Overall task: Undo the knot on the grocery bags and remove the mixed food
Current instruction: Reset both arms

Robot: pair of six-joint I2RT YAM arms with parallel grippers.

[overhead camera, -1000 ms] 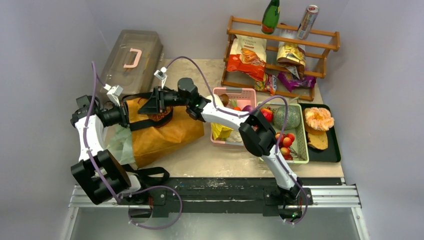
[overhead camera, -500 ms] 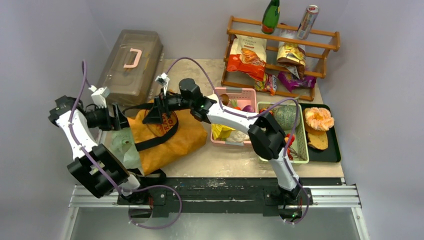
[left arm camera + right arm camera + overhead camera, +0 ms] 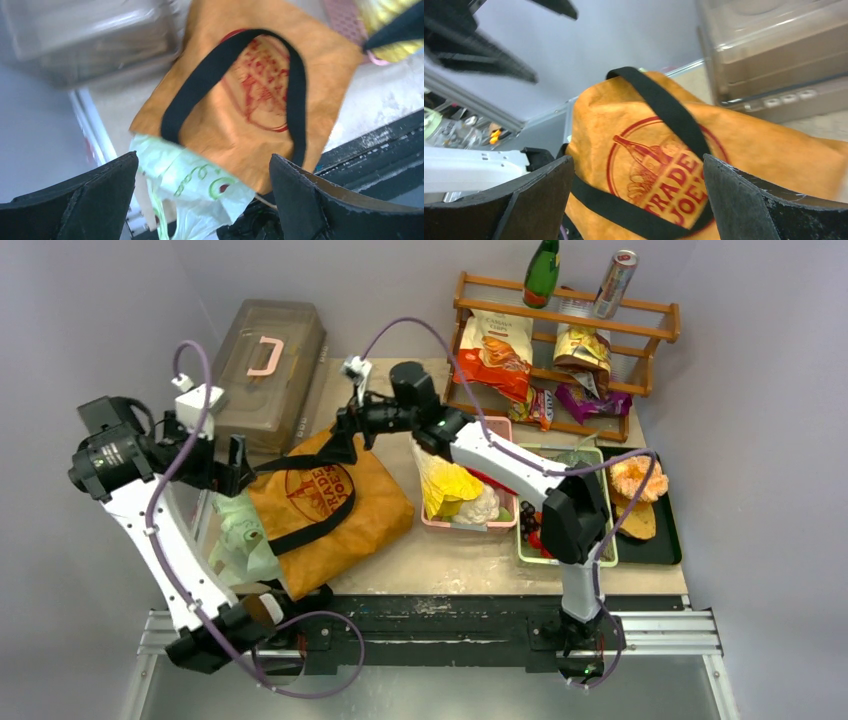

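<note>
- Beige, speckled table (image 3: 450, 555) carries everything; the orange bag lies on its left half, just beside a clear plastic lidded box (image 3: 262, 360).
- Orange bag (image 3: 335, 505): a soft, papery, crinkled tote lying flat, a red round print on its face, and one black webbing strap (image 3: 305, 530) draped loose in a wide loop with no knot visible in it.
- Pale green plastic bag (image 3: 240, 540), thin and crumpled, touches the orange bag's left edge; whether its neck is tied I cannot tell.
- Pink tray (image 3: 470, 515) to the right holds a shiny yellow packet (image 3: 445, 485) and something white and lumpy; food already lies there.
- Left gripper (image 3: 200, 200) hangs over the bags' left end, fingers spread wide, nothing between them.
- Right gripper (image 3: 634, 195) hovers above the print, likewise spread and empty.
- Judgement: the work sits between loosening straps and emptying. Any grasp calls for pinching limp webbing or thin film, both slippery and quick to bunch.
</note>
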